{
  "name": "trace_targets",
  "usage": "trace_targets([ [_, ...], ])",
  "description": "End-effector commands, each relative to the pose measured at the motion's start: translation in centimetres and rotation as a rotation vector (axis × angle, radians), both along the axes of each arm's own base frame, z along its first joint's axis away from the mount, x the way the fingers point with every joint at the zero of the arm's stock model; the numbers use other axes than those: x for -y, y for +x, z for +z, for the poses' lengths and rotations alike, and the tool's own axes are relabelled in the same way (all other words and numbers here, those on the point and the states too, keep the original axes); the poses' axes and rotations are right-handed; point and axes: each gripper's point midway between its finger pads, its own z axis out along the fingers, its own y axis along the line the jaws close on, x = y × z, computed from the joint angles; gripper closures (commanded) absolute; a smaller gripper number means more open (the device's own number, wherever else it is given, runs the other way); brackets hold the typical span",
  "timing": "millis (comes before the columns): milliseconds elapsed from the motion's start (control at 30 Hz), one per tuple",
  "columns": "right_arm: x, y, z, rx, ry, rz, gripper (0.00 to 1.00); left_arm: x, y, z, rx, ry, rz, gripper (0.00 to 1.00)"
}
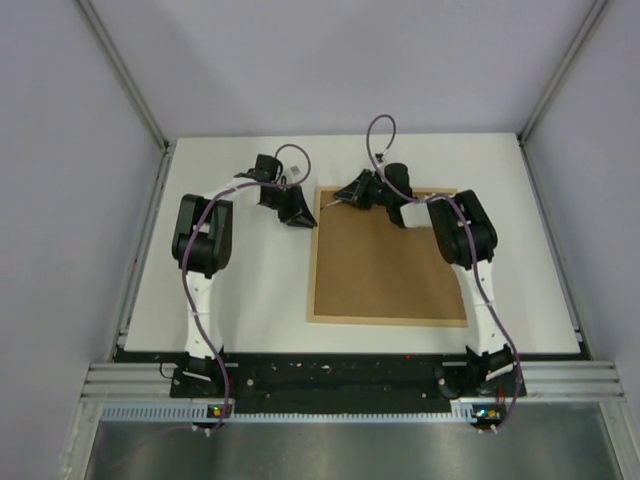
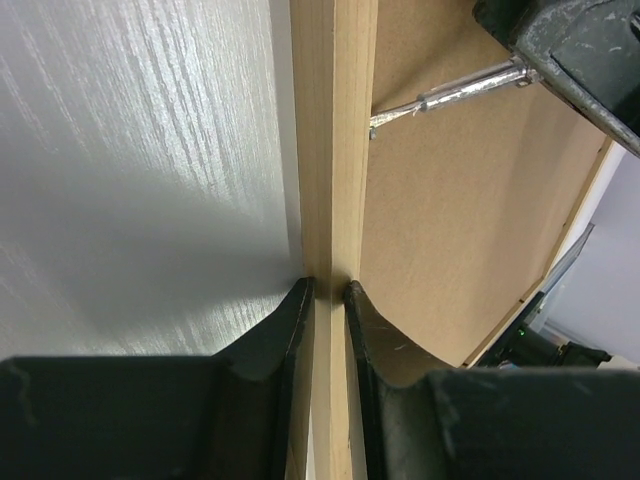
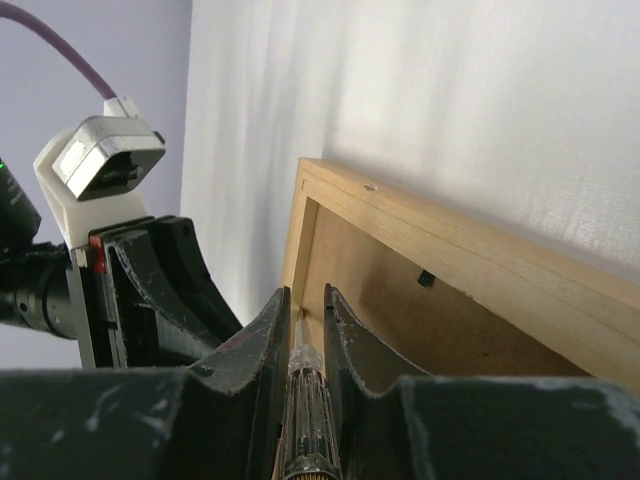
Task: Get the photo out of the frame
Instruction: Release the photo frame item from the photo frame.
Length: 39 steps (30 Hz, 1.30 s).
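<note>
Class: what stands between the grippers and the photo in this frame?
The brown backing board fills the back of the frame, hiding any photo. The right gripper holds a screwdriver at its far-left corner.

Light: soft, even, overhead.
Glare: streaky sheen on table, upper left.
Shadow: dim band beside the frame.
Blur: wrist views' bottom edges.

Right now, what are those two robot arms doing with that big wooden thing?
They are working on a picture frame lying face down on the table. The left end effector pinches the frame's left rail. The right end effector holds a screwdriver, its tip poking at the inner edge near the far left corner. The brown backing board is still in place, so the photo is not out yet.
</note>
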Motion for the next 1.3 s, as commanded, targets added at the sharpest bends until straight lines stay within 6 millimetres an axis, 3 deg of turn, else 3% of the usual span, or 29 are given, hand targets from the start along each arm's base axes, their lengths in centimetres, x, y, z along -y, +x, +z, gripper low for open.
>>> trace_targets([
  [0, -4.8, -4.1, 0.3, -0.047, -0.155, 0.084, 1.00, 2.7, -0.6, -0.7, 0.029, 0.048, -0.026, 0.79],
  [100, -3.6, -4.4, -0.9, -0.081, -0.325, 0.045, 1.00, 2.1, -0.4, -0.9, 0.031, 0.089, -0.003, 0.77],
  [300, -3.9, -4.9, 0.8, -0.048, -0.492, 0.035, 1.00, 1.3, -0.3, -1.2, 0.033, 0.154, 0.030, 0.75],
  [633, -10.6, -6.0, 5.8, 0.106, -0.620, 0.069, 1.00, 2.0, -0.7, -0.4, 0.067, 0.186, 0.013, 0.74],
  [833, -12.1, -5.8, 7.8, 0.182, -0.665, 0.055, 1.00, 2.3, -0.8, 0.0, 0.081, 0.189, 0.004, 0.74],
  [933, -10.7, -4.7, 9.2, 0.185, -0.642, 0.048, 1.00, 2.2, -0.5, 0.6, 0.104, 0.194, 0.006, 0.74],
  [1033, -8.0, -3.3, 11.8, 0.150, -0.482, 0.105, 1.00, 1.7, -0.1, 1.4, 0.115, 0.181, 0.015, 0.74],
  [1167, -2.8, -2.1, 14.5, 0.157, -0.391, 0.115, 1.00, 1.4, 0.4, 2.5, 0.136, 0.169, 0.014, 0.73],
  [1267, 0.4, -2.6, 15.5, 0.162, -0.336, 0.144, 1.00, 1.2, 1.1, 3.6, 0.164, 0.178, 0.014, 0.67],
])
